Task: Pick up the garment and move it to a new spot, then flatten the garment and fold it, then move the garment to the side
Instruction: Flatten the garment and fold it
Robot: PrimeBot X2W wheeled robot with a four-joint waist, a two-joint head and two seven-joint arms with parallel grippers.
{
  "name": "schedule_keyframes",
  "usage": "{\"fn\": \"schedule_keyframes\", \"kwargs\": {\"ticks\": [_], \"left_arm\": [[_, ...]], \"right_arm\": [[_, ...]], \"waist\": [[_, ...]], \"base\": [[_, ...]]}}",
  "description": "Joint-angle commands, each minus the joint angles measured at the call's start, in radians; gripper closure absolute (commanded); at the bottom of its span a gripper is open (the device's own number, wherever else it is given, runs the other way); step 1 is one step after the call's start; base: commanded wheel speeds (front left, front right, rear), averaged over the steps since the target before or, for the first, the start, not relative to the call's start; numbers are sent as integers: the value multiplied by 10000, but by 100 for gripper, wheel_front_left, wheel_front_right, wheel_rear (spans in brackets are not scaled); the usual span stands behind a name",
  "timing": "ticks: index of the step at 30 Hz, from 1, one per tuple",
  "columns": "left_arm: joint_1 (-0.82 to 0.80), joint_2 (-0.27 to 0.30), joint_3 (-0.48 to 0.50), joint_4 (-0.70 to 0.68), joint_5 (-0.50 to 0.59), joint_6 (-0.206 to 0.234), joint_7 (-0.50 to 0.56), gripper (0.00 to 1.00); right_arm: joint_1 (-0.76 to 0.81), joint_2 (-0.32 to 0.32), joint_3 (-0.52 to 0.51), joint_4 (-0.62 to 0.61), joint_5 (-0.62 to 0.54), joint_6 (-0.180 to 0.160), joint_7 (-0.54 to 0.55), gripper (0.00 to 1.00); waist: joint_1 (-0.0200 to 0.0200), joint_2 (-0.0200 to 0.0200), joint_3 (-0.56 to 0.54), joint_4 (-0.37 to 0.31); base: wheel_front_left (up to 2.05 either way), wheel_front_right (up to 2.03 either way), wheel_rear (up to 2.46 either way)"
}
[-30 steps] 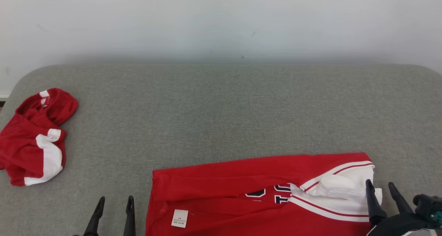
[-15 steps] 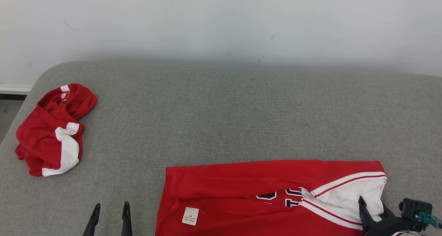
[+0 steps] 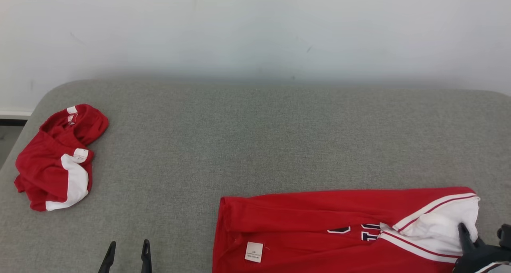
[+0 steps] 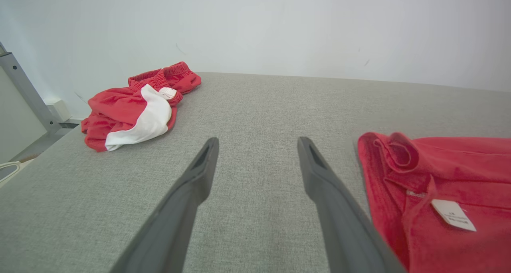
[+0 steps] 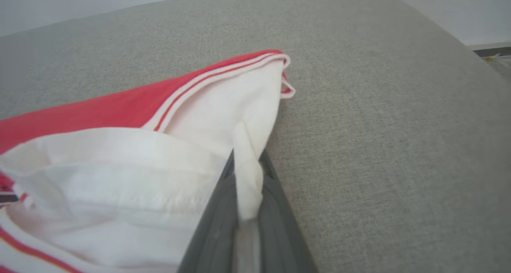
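The garment (image 3: 319,225), a red jersey with a white striped panel and dark lettering, lies flat at the near right of the grey padded surface (image 3: 255,145). Its white label faces up near its left edge. My right gripper (image 3: 467,235) sits at the garment's right end, shut on a fold of the white cloth. The right wrist view shows that fold (image 5: 247,185) pinched between the dark fingers (image 5: 215,225). My left gripper (image 3: 127,253) stands open over bare surface left of the garment (image 4: 439,177), fingers (image 4: 191,193) apart and holding nothing.
A second red-and-white piece of clothing (image 3: 56,157) lies crumpled at the far left, near the surface's rounded corner. A pale wall runs behind. A metal post (image 4: 24,93) stands past the left edge. In the right wrist view the surface's edge falls off at the right (image 5: 479,65).
My right gripper has closed on the white fold at the garment's right end. The garment has slid to the right, away from the crumpled piece. The left gripper stays open.
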Motion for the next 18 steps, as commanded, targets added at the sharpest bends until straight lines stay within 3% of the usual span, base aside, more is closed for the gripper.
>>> {"fn": "schedule_keyframes", "kwargs": {"ticks": [1,9,18], "left_arm": [[158,-9,6,-8,73,35,-10,0],[201,-8,171,75,123,50,-10,0],[280,-9,414,139,88,72,-10,0]], "right_arm": [[-188,-107,-62,-32,-109,-23,-100,100],[55,160,50,-1225,585,-22,-61,100],[916,549,1084,-5023,2052,-20,949,100]], "waist": [[0,0,-95,-86],[0,0,-238,-287],[0,0,-335,-370]], "base": [[0,0,0],[0,0,0],[0,0,0]]}}
